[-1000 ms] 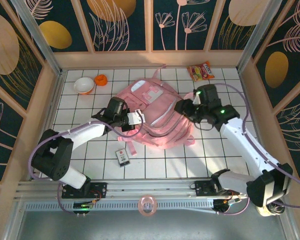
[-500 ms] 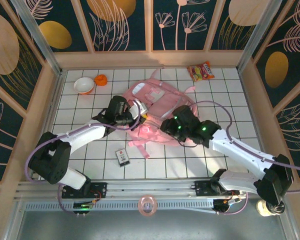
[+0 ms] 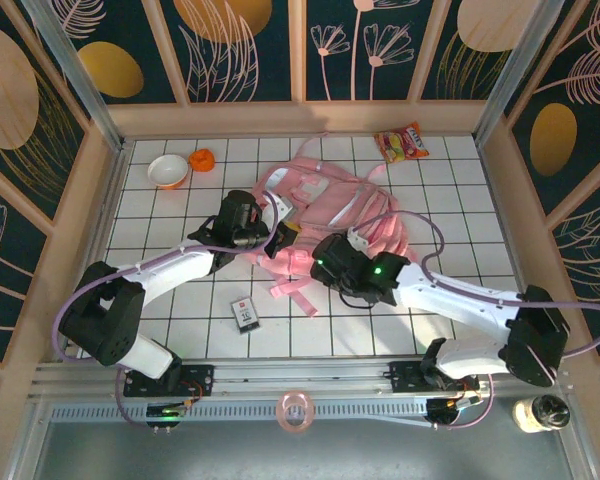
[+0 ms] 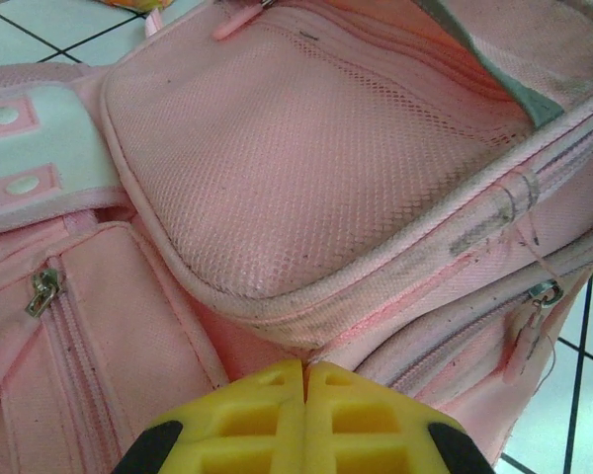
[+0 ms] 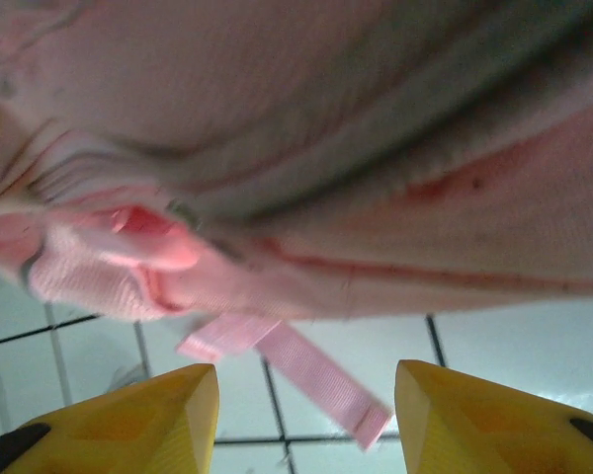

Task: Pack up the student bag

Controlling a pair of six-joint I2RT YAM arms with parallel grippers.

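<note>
You had barely begun, I'd judge: one bag (image 3: 340, 210) lay mid-table, its top seemingly parted, with nothing showing inside. Your left gripper (image 4: 304, 373) was pressed together just above its front pocket; your right gripper (image 5: 304, 373) was spread beneath its near edge. Loose around the bag were one bowl (image 3: 168, 171) and one orange piece (image 3: 202, 159) at 10 o'clock, one snack packet (image 3: 401, 142) at 1, and one small box (image 3: 245, 313) at 7

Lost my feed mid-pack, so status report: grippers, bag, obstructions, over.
Left gripper shut, just above student bag fabric. Right gripper open beside the bag's edge. Loose strap on the tiles just ahead of it.
</note>
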